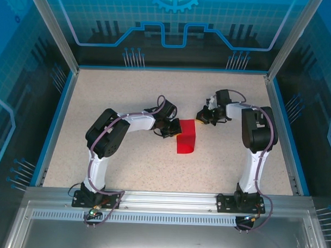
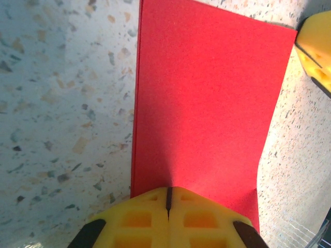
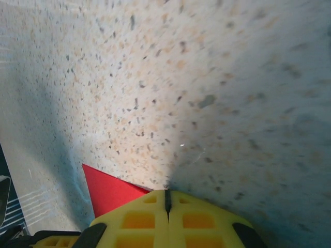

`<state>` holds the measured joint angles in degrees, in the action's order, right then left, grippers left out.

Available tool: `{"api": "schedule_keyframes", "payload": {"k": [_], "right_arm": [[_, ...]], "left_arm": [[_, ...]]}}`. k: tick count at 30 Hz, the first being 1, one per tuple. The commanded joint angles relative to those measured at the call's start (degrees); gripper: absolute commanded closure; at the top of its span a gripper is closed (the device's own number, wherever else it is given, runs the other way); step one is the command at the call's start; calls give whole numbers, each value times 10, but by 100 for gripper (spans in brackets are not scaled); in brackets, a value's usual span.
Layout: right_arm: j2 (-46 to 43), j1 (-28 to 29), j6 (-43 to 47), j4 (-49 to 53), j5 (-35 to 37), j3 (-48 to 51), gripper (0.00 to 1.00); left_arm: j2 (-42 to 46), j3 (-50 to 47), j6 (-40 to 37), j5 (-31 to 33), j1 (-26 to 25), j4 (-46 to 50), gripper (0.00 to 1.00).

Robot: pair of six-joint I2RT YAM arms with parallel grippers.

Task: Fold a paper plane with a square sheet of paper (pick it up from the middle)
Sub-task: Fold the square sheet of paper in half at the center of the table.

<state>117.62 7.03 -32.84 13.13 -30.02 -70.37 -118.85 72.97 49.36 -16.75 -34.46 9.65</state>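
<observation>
Square sheet of paper [image 1: 185, 142]: mid-table, lying as a red rectangle. Looks light, floppy, crease-prone and likely to slide. Left gripper [image 1: 169, 129] is clenched with its tips at the paper's 10 o'clock edge. Right gripper [image 1: 201, 117] is clenched and empty at 1 o'clock. Pinch mid-edge, gently.

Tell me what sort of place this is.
Probably a robot test cell in a lab or demo booth: left arm and right arm bolted at a speckled table's edge, metal frame posts, and blue printed panels walling it in.
</observation>
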Motion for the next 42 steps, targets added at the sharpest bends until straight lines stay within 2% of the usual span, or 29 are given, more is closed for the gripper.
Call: {"api": "schedule_keyframes", "payload": {"k": [1, 4, 8, 15, 34, 42], "right_arm": [[-54, -20, -13, -35, 41, 27, 100], [-109, -5, -2, -22, 25, 56, 100], [-152, 46, 20, 31, 10, 94, 100], [-154, 115, 15, 55, -9, 136, 100], [-139, 124, 27, 88, 17, 191, 100], [-179, 120, 25, 92, 26, 248, 100]], "left_arm": [[-66, -46, -10, 75, -4, 146, 98], [-67, -43, -18, 74, -4, 144, 98], [-70, -37, -30, 76, -3, 144, 98], [-70, -39, -32, 78, -4, 140, 98], [-68, -42, -26, 89, -4, 137, 99], [-71, -39, -38, 98, -4, 141, 98]]}}
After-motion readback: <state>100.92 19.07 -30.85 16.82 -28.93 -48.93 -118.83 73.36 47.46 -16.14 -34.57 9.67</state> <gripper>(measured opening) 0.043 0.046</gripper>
